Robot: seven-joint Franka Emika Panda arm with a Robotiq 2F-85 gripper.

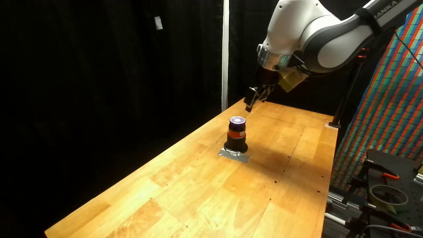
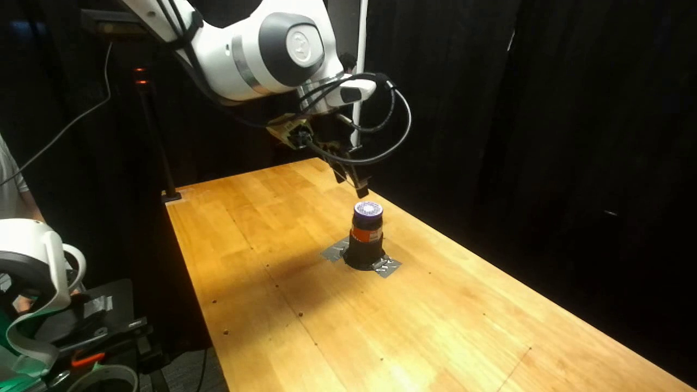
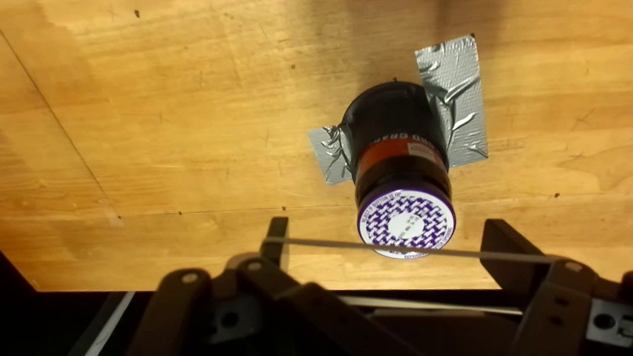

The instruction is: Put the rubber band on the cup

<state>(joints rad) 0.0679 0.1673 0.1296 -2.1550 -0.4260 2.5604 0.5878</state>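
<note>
- The worktop (image 1: 198,195) is carrying the cup (image 2: 366,235) between its long edges, somewhat nearer the edge along the dark curtain (image 1: 109,92) and well in from every visible corner.
- The arm (image 1: 286,29) is overhanging the worktop from the opposite long edge; lowering slowly would be serving best.
- The claw (image 3: 388,242) is hanging above the cup, apart from it, jaws spread wide and leaning toward the curtain-side edge. Levelling it and shifting slightly away from the corner in the wrist view would probably be centring it better.
- The cup is standing upright, ungripped, its top showing between the jaws in the wrist view.
- The tape strips (image 3: 455,99) are lying at its foot, apparently anchoring it against a light knock.
- The rubber band (image 3: 321,243) is stretching taut around both jaws, not yet encircling the cup; both strands should be clearing its top, since one catching there could be slipping off.
</note>
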